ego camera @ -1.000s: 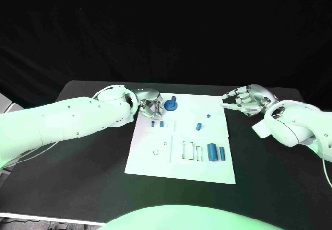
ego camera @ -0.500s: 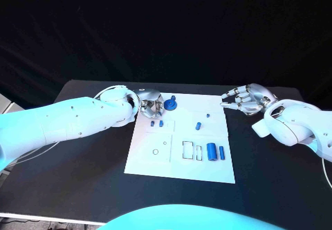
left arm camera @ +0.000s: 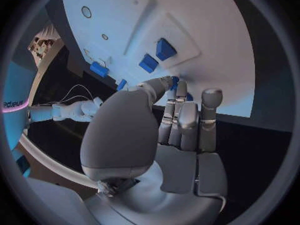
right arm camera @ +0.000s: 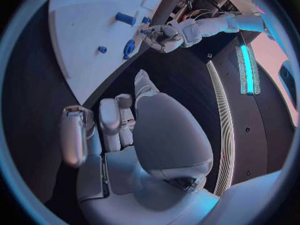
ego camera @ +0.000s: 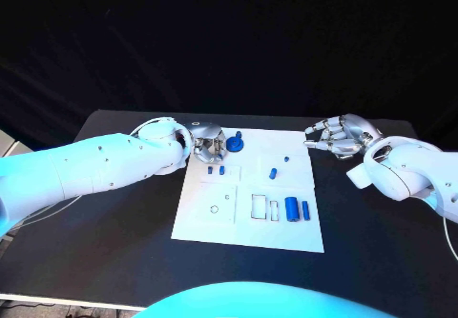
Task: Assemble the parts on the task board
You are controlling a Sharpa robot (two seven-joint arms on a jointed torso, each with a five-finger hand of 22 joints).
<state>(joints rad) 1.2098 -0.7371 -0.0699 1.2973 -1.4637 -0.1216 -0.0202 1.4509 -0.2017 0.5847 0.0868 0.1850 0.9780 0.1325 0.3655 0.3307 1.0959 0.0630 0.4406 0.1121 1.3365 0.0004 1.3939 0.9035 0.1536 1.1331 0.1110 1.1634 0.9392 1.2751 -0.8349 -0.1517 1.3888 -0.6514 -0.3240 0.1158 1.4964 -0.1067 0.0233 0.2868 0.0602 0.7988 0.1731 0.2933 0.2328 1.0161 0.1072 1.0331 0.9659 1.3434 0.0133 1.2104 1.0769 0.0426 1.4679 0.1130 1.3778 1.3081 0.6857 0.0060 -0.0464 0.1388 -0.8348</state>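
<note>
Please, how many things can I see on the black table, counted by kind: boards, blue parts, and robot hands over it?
Task board: 1
Blue parts: 8, namely the round one by the left robot hand, two small blocks, a tiny one, a short one, two cylinders and a small one in the left hand's fingertips
Robot hands: 2, left and right
Total: 11

Black table [ego camera: 105,218], black curtain backdrop [ego camera: 229,53] behind it, bluish light, glowing teal strip [right arm camera: 248,67]

Left hand [ego camera: 209,145] seems curled shut; right hand [ego camera: 336,139] hovers, fingers curled.
</note>
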